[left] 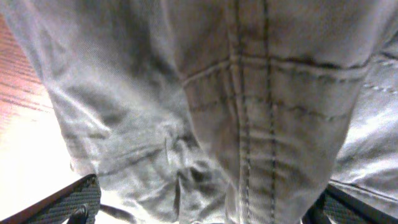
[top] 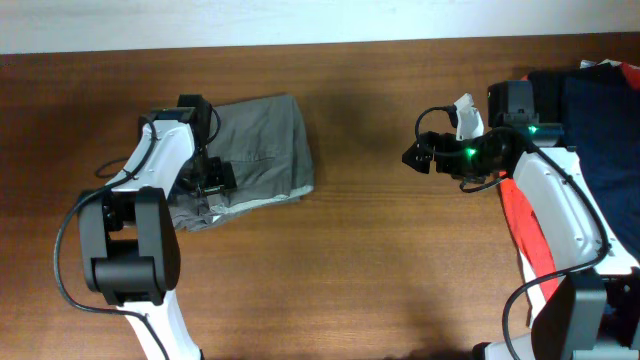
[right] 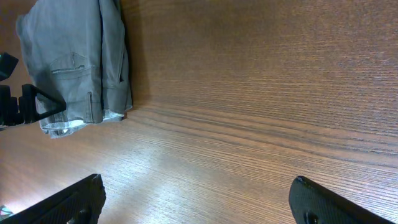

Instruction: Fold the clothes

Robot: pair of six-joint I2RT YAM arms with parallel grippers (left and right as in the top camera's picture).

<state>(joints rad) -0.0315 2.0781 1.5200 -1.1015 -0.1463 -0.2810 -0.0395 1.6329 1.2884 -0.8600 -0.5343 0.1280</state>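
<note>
**Overhead view, read left to right.** The left arm (top: 160, 165) reaches up from the lower left of the frame and bends over the lower left corner of the shorts (top: 258, 148), with its wrist turned down onto the cloth. The left jaws stand released and spread wide. In the left wrist view their two tips sit at the lower corners, and the seamed fabric (left: 261, 112) lies between and beyond them, pinched by neither so far as can be seen.

The shorts lie on the desk (top: 380, 270) in the upper left of the frame. They form a compact, roughly rectangular bundle of stacked layers, with a strip of paler lining showing along the lower left edge. This reads as a fold already laid, with the jaws parted so that the cloth rests flat under its own weight.

The right arm (top: 550, 190) rises from the lower right corner. Its wrist points left toward the shorts but is well apart from them. The right jaws are likewise released and hold nothing. The right wrist view shows both tips over bare wood, with the shorts (right: 74, 68) in its upper left corner. The pose suggests the arm is parked clear of the bundle.

At the far right edge lies a heap of other garments (top: 600, 110), dark blue and red, partly under the right arm.
</note>
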